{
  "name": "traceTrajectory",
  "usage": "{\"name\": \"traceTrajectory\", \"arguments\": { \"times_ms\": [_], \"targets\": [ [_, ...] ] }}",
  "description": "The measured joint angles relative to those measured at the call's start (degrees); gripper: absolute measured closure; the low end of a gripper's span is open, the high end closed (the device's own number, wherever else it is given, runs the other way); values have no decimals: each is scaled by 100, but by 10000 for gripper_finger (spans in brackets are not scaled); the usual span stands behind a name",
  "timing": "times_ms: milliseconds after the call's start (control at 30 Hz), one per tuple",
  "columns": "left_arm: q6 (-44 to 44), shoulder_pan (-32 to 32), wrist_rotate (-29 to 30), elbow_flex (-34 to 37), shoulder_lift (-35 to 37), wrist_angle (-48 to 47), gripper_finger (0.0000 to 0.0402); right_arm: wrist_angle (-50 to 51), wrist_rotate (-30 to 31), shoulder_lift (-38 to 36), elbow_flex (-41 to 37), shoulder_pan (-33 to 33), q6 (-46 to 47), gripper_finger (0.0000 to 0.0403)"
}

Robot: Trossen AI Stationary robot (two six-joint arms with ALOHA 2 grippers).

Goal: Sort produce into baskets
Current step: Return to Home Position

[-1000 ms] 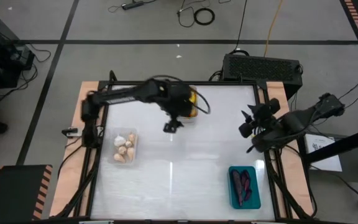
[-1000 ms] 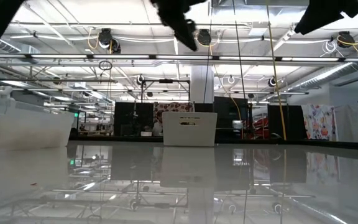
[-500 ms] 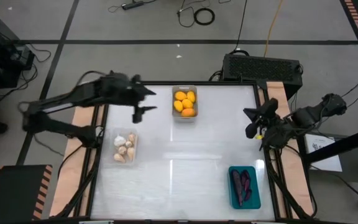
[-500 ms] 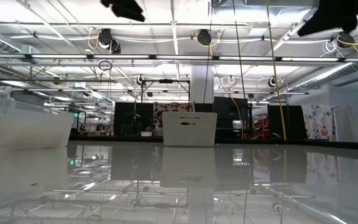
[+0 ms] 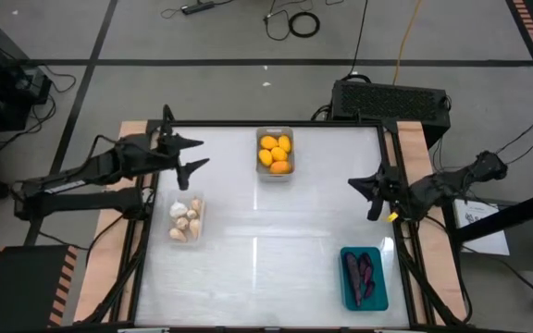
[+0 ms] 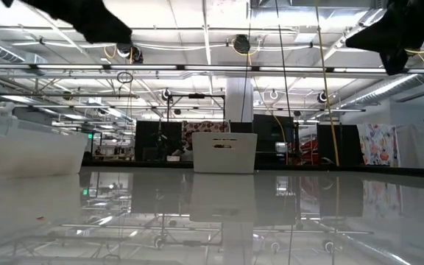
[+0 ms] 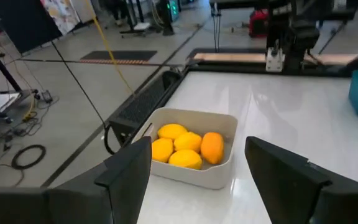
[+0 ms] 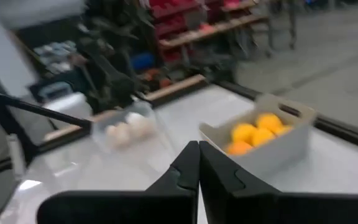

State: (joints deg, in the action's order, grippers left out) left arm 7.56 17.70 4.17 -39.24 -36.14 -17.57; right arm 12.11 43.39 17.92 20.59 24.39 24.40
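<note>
Now, left claw released near grey bin of mangoes, right claw clenched

Everything's sorted. The grey bin has five or so yellow-orange fruits piled together inside. Seen from overhead, the clear bin sits down and to the left of the grey bin, well apart, with a handful of pale garlic bulbs in it. The teal bin is further off, down and to the right, holding dark purple eggplants lying lengthwise.
</note>
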Motion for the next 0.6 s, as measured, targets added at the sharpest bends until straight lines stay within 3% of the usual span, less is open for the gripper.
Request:
{"name": "traceTrajectory", "arguments": {
  "times_ms": [200,600],
  "targets": [
    [-405,-3,13,853,761,616,135,-1390,-1116,-422,-806,-660,-596,402],
    [-1000,-3,-75,2106,1305,1468,135,-1958,-2302,-438,-1447,-1716,-340,403]
  ]
}}
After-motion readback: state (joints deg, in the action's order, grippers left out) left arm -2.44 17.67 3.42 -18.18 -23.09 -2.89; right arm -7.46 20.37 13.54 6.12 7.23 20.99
